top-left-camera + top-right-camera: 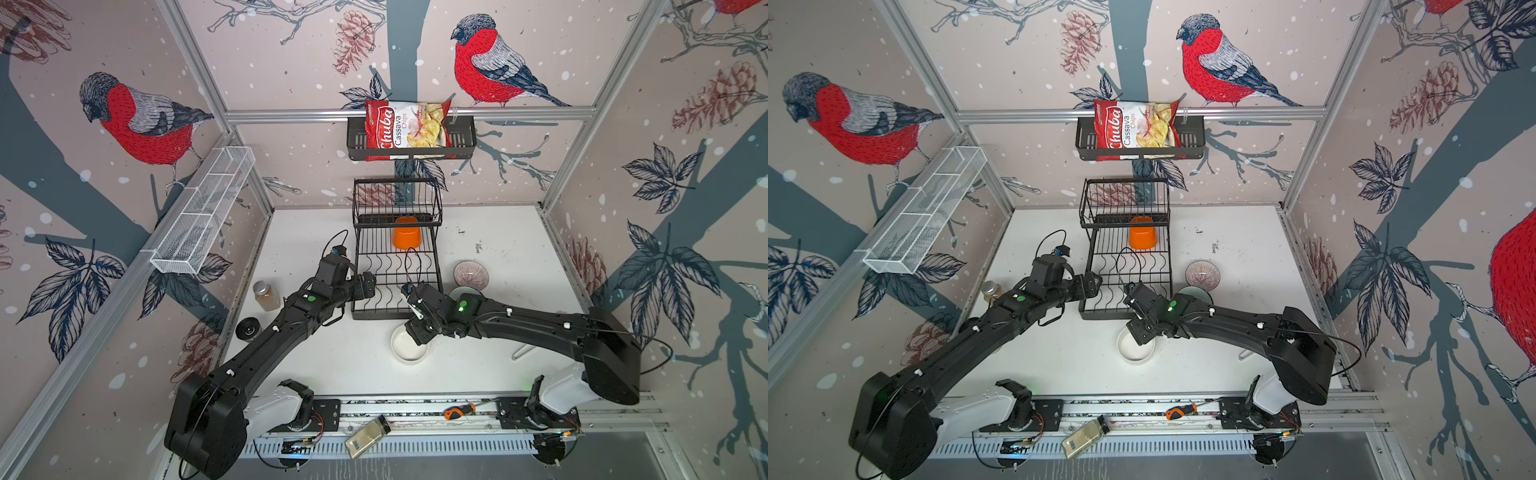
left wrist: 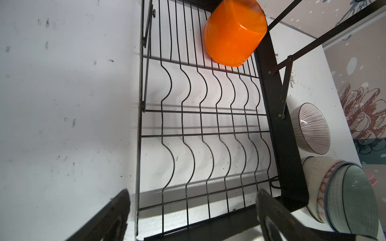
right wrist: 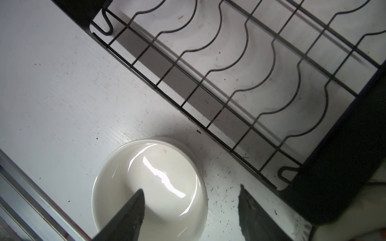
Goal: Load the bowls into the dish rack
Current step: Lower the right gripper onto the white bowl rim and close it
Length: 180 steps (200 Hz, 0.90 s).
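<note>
Orange bowl: a squarish orange plastic bowl [image 1: 406, 237] lies overturned, base up, on the far end of the rack's lower grid, partly under the raised basket.
White bowl: a round, plain white ceramic bowl [image 1: 405, 349] sits upright on the table just in front of the rack's near edge.
Striped bowl: a round bowl with fine brown stripes [image 1: 471, 274] stands upright on the table, right of the rack.
Stacked bowls: nested patterned bowls [image 2: 342, 192], mint-green innermost, stand beside the rack's near right corner.
Dish rack: a black wire two-tier dish rack [image 1: 386, 270] with wavy slots stands mid-table.
Right gripper [image 3: 191, 188]: fingers apart, one over the white bowl's glossy inside, the other outside its rim; whether they touch it is unclear.
Left gripper [image 2: 192, 192]: fingers wide apart over the grid's near left part, holding nothing.
Wrist views only: the left wrist view shows the stack plainly, which the right arm mostly hides in both top views.
Top views only: the raised basket, a red cassava chips bag [image 1: 407, 129] in a black wall shelf, and a glass jar [image 1: 266, 296].
</note>
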Each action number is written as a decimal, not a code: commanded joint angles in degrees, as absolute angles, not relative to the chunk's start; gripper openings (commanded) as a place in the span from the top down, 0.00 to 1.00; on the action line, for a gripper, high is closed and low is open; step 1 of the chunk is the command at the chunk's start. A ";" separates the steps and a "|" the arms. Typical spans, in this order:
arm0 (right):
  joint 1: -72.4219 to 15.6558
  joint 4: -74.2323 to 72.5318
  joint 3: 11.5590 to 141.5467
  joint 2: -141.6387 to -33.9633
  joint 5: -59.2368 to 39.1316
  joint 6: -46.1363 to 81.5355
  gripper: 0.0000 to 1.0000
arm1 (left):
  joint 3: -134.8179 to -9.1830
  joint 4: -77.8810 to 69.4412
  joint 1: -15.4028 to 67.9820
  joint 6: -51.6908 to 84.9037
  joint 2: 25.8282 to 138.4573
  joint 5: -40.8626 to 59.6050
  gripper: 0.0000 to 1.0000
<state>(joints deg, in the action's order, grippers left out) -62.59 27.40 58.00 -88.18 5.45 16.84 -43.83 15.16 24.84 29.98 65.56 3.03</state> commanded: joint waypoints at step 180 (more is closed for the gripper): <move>-62.45 25.11 56.08 -93.67 5.03 18.37 0.62 | -41.79 12.37 24.77 30.06 65.20 2.93 0.07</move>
